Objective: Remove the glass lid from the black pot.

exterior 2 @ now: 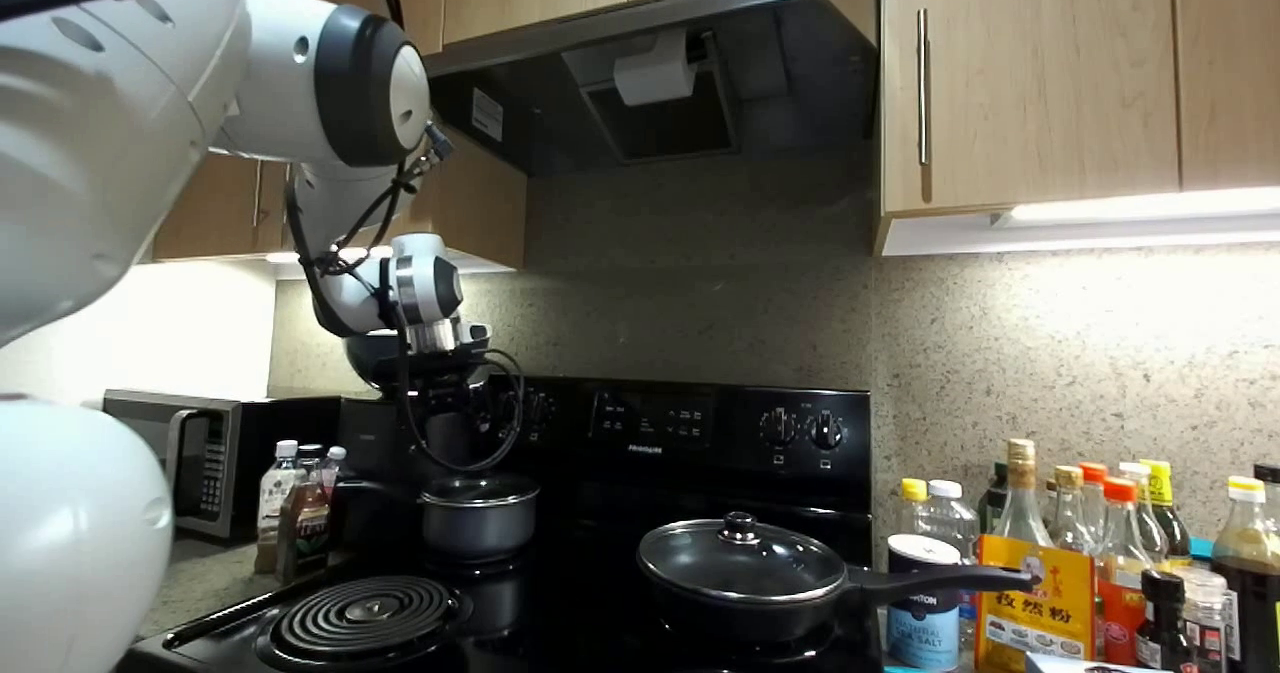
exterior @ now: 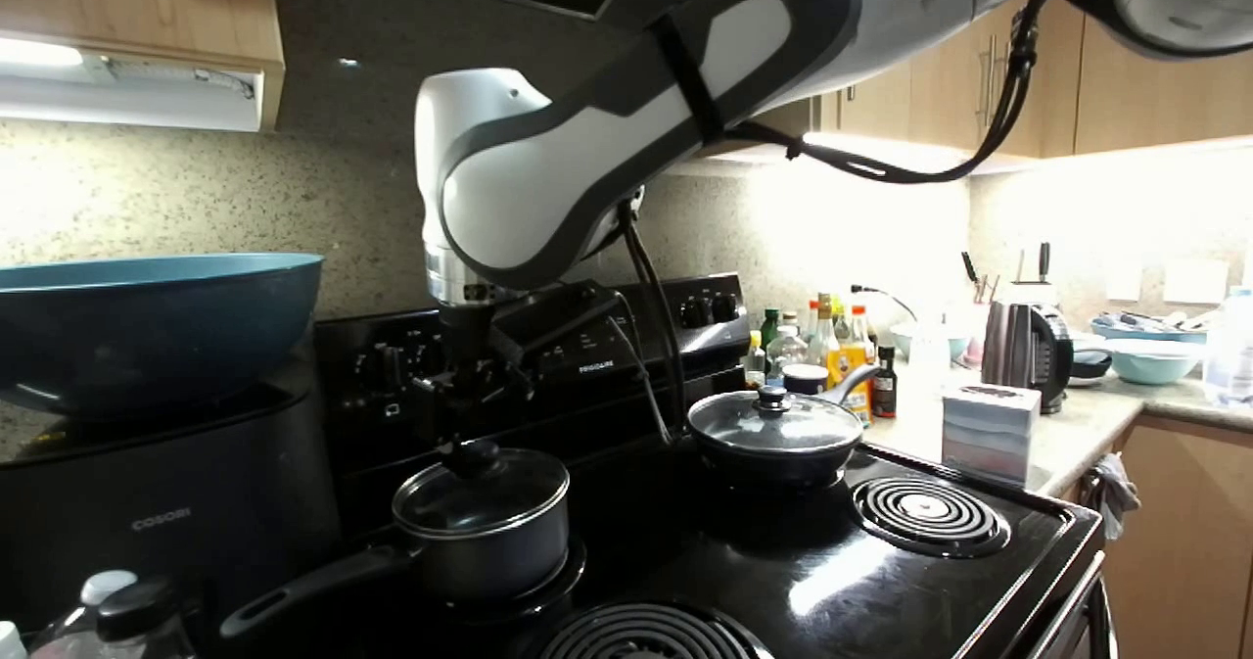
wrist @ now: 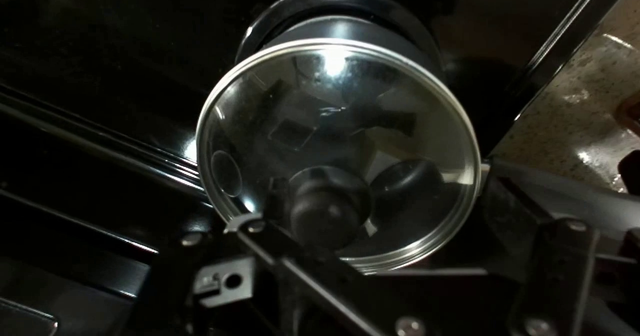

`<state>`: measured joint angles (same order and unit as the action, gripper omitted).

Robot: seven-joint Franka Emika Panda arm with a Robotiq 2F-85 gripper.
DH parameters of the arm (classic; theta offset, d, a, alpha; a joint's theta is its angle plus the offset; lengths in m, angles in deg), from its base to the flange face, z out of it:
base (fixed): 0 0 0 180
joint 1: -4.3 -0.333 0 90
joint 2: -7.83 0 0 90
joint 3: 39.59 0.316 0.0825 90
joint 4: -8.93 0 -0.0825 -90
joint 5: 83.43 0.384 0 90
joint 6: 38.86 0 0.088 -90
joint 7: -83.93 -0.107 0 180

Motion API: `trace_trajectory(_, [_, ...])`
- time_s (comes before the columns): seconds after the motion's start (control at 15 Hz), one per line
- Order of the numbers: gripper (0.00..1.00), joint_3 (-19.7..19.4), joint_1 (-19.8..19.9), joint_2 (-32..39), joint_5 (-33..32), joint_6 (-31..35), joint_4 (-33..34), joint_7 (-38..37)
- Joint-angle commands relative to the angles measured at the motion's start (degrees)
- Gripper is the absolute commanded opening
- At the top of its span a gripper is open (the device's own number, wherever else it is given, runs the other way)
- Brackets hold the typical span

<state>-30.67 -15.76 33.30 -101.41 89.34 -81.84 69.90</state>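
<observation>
COSORI was lettered on a dark, smooth appliance (exterior: pixel 162 556) in an exterior view, with a wide teal bowl (exterior: pixel 162 341) perched on top. FRIGIDAIRE ran in small letters along the glossy black control panel (exterior 2: pixel 690 433) of the stove (exterior: pixel 764 541). Beside the stove, a blue canister (exterior 2: pixel 922 613) read NATURAL SEA SALT, and the bright orange packet (exterior 2: pixel 1035 608) next to it bore the characters 孜然粉. A yellow-capped bottle (exterior 2: pixel 1243 588) farther along held dark liquid; the wall (exterior 2: pixel 1050 353) behind was speckled like stone.

The glass lid (wrist: pixel 320 111), round and see-through with a thin metal rim, lay on the black pot (exterior: pixel 494 556), covering it. The pot was matte and straight-sided, with a long handle (exterior: pixel 313 586), and stood near the control panel. The gripper (exterior: pixel 470 419) hung at the lid's rounded dark knob (wrist: pixel 325 221). It appeared to be spread, its two sides apart in the wrist view, though that view was too dark to show whether either side touched the knob. A shallow pan (exterior 2: pixel 740 613) stood well apart from the pot under its own domed glass cover (exterior 2: pixel 730 563).
</observation>
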Motion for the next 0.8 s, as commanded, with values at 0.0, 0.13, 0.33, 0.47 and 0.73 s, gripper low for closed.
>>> trace_trajectory(0.0, [1.0, -2.11, -1.86, 5.8, -1.24, -1.73, 7.73, -0.49])
trace_trajectory(0.13, [1.0, -3.13, -2.59, 8.34, -1.06, -2.35, 10.85, -0.57])
trace_trajectory(0.33, [1.0, -4.15, -3.04, 11.12, -0.16, -3.35, 14.11, -0.32])
trace_trajectory(0.47, [0.75, -4.54, -3.19, 12.49, 0.02, -3.94, 15.83, -0.19])
trace_trajectory(0.73, [0.56, -5.28, -3.57, 13.99, 0.14, -4.48, 18.18, -0.34])
